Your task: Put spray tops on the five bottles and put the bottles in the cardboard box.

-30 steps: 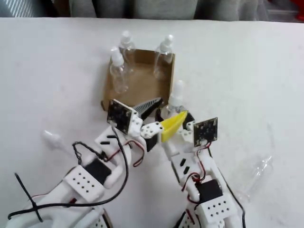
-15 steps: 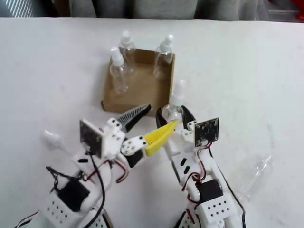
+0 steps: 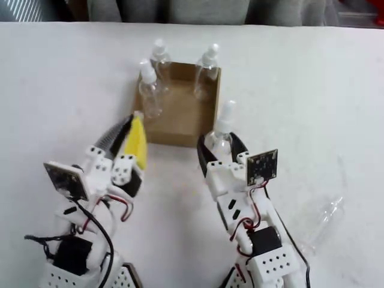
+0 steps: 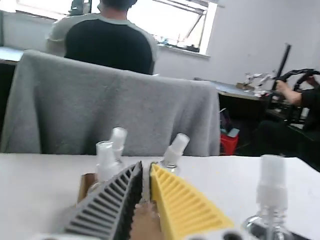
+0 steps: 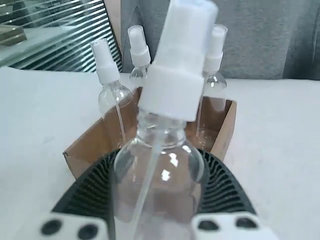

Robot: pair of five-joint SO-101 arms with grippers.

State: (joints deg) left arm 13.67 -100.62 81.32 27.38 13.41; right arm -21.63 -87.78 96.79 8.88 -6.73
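Observation:
My right gripper [image 3: 219, 143] is shut on a clear bottle [image 3: 221, 133] with a white spray top, held upright just off the near right corner of the cardboard box [image 3: 180, 111]. In the right wrist view the held bottle [image 5: 159, 175] sits between the black jaws. Three topped bottles [image 3: 149, 89] [image 3: 159, 55] [image 3: 206, 67] stand in the box. My left gripper [image 3: 133, 118], one finger yellow and one black, is shut on nothing at the box's near left corner, pointing toward it [image 4: 145, 169]. A clear bottle without a top [image 3: 323, 221] lies at the right.
The white table [image 3: 300, 90] has open room to the right of the box and at the far left. Beyond the table's far edge hangs a grey cloth [image 4: 110, 110] over a chair.
My left arm has swung left, away from the held bottle, and its fingers have shut. The right arm and its bottle have kept still.

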